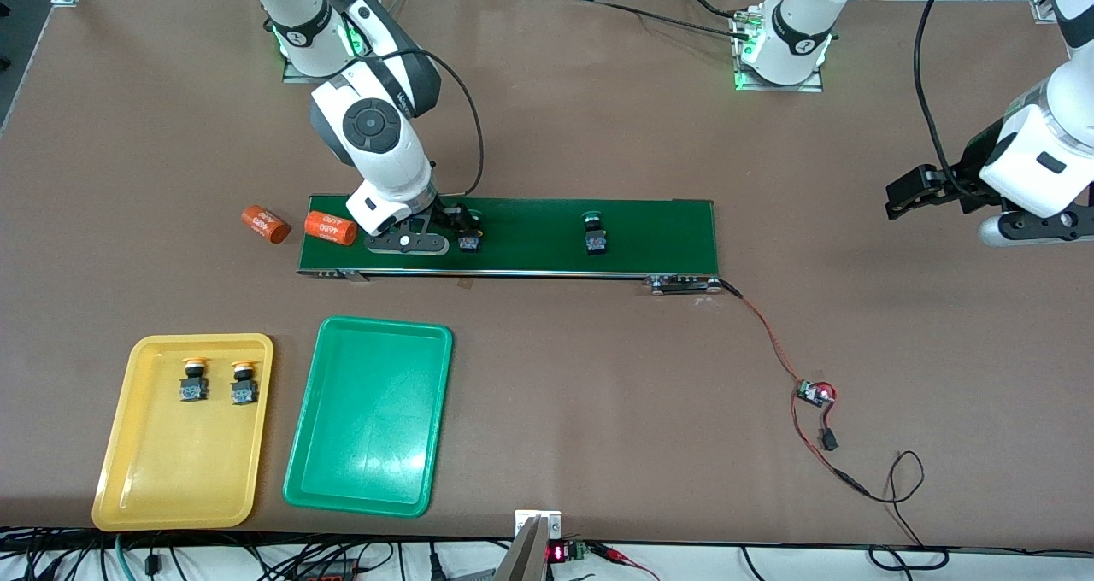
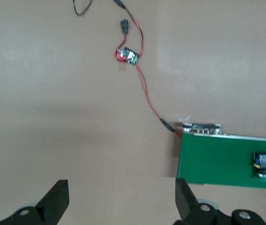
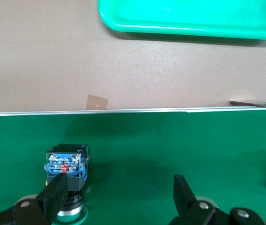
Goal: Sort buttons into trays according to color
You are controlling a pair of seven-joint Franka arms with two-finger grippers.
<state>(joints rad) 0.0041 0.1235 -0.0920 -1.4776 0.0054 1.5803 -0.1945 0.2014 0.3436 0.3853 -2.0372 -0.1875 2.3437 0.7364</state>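
From the front view, the score stood at half-time: both yellow-capped buttons (image 1: 195, 382) (image 1: 244, 384) sat side by side in the yellow tray (image 1: 120, 487), in its part farther from the camera, while the green tray (image 1: 367, 487) beside it held nothing. Two green-capped buttons were left on the conveyor belt (image 1: 530, 243). One (image 1: 468, 237) lay right by the right gripper (image 1: 453, 226), which was down low over the belt's end toward the right arm's side; the other (image 1: 594, 236) sat alone mid-belt. Two orange cylinders (image 1: 263, 223) (image 1: 330, 227) lay at that same belt end, one of them off the belt on the table. The left gripper (image 1: 908, 195) waited in the air over bare table past the belt's end on the left arm's side.

In the left wrist view, the left gripper (image 2: 121, 199) had its fingers spread wide with nothing between them, and the mid-belt button (image 2: 262, 163) showed at the edge.

In the right wrist view, the right gripper (image 3: 119, 197) was spread wide and gripping nothing. The near button (image 3: 66, 171) lay tipped on its side, dark blocky base with blue and red innards facing up, touching or just beside one fingertip (image 3: 55, 194) rather than centred in the gap. I'd judge it awkward to pinch squarely from there.
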